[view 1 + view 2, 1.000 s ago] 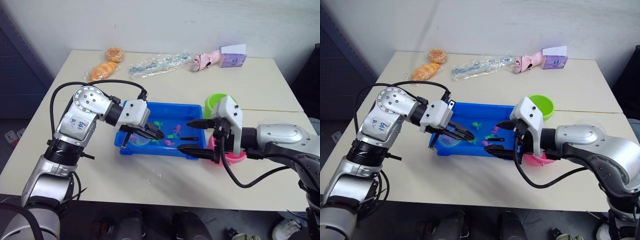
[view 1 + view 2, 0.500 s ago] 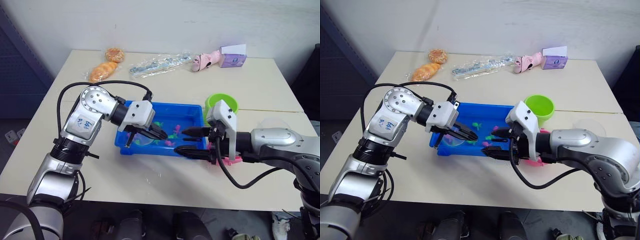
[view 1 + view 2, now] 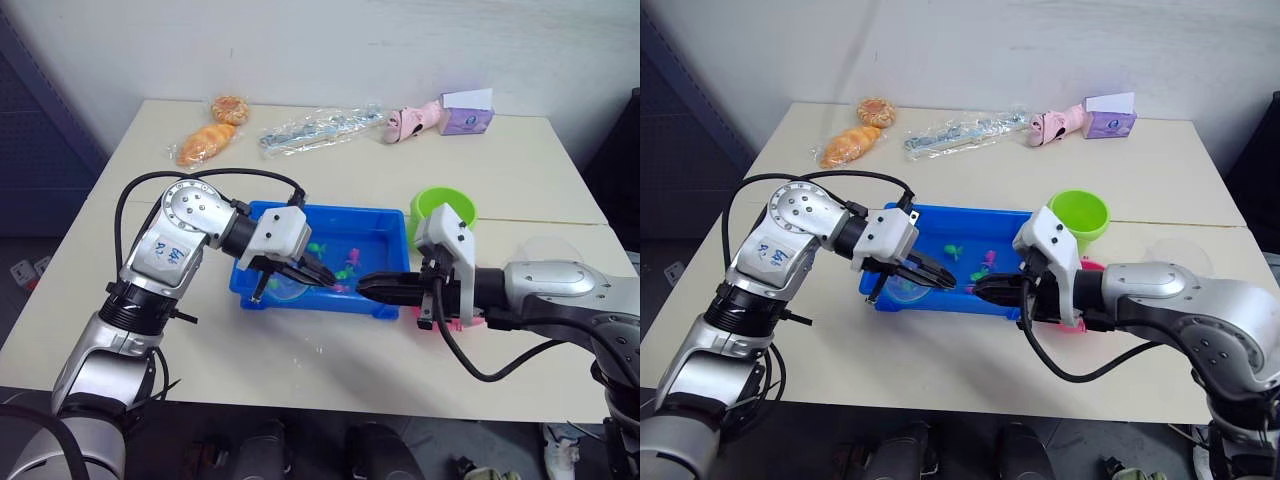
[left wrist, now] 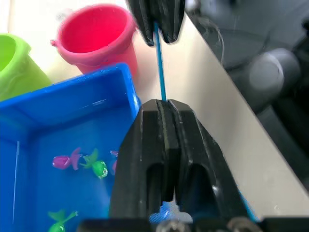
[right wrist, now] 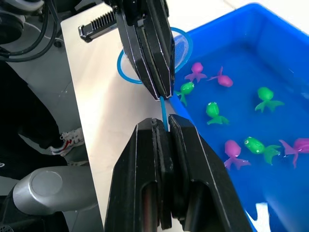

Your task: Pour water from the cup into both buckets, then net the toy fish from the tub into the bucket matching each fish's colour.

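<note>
Over the tub [image 3: 375, 228], we close both sets of fingers on the net [image 5: 145, 63] handle: a hand-over before netting fish [image 5: 216, 112]; next, one releases.

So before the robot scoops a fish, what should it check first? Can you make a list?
1. Net handle held: ok. Both the left gripper and the right gripper are shut on it.
2. Net hoop by the tub: ok, it lies at the tub's edge.
3. Fish to catch: ok. Pink fish and green fish sit in the tub.
4. Buckets ready: ok. The pink bucket and green bucket stand upright beside the tub.
5. Water in the buckets: cannot tell.
6. One hand free to scoop: not ok, both grip the handle.
</note>
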Controlling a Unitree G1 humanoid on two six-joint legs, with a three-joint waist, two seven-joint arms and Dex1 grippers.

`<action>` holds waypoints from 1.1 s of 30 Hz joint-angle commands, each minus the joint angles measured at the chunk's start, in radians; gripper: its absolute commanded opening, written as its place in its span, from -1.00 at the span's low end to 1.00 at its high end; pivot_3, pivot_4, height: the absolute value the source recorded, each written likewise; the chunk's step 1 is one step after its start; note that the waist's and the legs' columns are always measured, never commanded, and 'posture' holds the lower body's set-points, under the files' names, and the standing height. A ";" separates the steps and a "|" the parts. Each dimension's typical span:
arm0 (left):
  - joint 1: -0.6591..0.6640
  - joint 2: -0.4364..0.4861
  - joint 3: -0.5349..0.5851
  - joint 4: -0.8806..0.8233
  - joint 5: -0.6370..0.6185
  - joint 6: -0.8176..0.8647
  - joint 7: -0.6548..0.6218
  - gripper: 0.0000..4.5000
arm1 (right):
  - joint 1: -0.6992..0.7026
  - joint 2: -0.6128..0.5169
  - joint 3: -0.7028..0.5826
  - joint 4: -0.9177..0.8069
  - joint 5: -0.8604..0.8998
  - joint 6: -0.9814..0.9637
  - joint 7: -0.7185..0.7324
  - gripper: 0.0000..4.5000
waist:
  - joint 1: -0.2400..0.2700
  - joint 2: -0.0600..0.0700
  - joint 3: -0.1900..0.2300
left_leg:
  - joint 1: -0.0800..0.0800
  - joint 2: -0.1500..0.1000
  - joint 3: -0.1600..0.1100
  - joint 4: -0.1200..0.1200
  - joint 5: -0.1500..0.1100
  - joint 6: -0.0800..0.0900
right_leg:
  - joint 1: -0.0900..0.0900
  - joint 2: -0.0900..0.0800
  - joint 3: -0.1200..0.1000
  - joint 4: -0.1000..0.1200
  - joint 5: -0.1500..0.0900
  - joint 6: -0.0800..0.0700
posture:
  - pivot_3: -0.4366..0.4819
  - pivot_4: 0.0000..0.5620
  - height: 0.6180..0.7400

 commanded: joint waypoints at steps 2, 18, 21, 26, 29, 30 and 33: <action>-0.030 0.013 0.273 0.090 -0.187 0.172 0.146 0.02 | 0.049 -0.053 -0.097 -0.044 -0.094 -0.130 0.082 -1.00 | -0.002 0.000 0.000 | 0.000 0.000 -0.001 0.000 0.000 0.000 | 0.000 0.000 -0.001 0.000 0.000 0.000 | -0.05 -0.47 1.00; 0.214 0.121 0.336 0.332 -0.072 -0.213 0.057 0.99 | 0.031 -0.253 0.132 0.289 -0.802 -0.491 0.219 -1.00 | 0.000 0.000 0.000 | 0.001 0.000 0.001 0.003 0.000 0.000 | -0.001 0.000 0.000 0.000 0.000 0.001 | -0.05 -0.47 1.00; 0.256 0.116 0.334 0.302 -0.076 -0.205 0.071 0.99 | -0.006 -0.225 0.192 0.335 -0.888 -0.516 0.224 -1.00 | -0.002 0.000 0.000 | 0.000 0.000 0.001 0.003 0.000 -0.001 | -0.001 0.000 0.000 0.002 0.000 0.001 | -0.05 -0.47 1.00; 0.304 0.100 0.336 0.253 -0.078 -0.206 0.107 0.99 | -0.042 -0.171 0.248 0.355 -0.954 -0.471 0.237 -1.00 | -0.004 0.000 0.000 | 0.001 0.001 0.001 0.003 0.000 -0.001 | -0.001 0.000 0.001 0.005 0.000 0.001 | -0.05 -0.47 1.00; 0.323 0.094 0.335 0.224 -0.083 -0.198 0.125 0.99 | -0.078 -0.140 0.290 0.368 -1.009 -0.451 0.241 -1.00 | -0.003 0.000 0.000 | 0.001 0.001 0.001 0.004 0.000 -0.001 | -0.002 0.000 0.001 0.006 0.000 0.001 | -0.05 -0.47 1.00; 0.328 0.093 0.334 0.214 -0.084 -0.196 0.128 0.99 | -0.088 -0.132 0.299 0.372 -1.023 -0.448 0.244 -1.00 | -0.003 0.000 0.000 | 0.001 0.001 0.001 0.005 0.000 -0.001 | -0.002 0.000 0.001 0.006 0.000 0.001 | -0.05 -0.47 1.00; 0.341 0.093 0.329 0.195 -0.086 -0.191 0.132 0.99 | -0.121 -0.118 0.342 0.387 -1.075 -0.441 0.261 -1.00 | -0.003 0.000 0.000 | 0.001 0.000 0.001 0.005 0.000 -0.001 | -0.002 0.000 0.001 0.007 0.000 0.001 | -0.05 -0.47 1.00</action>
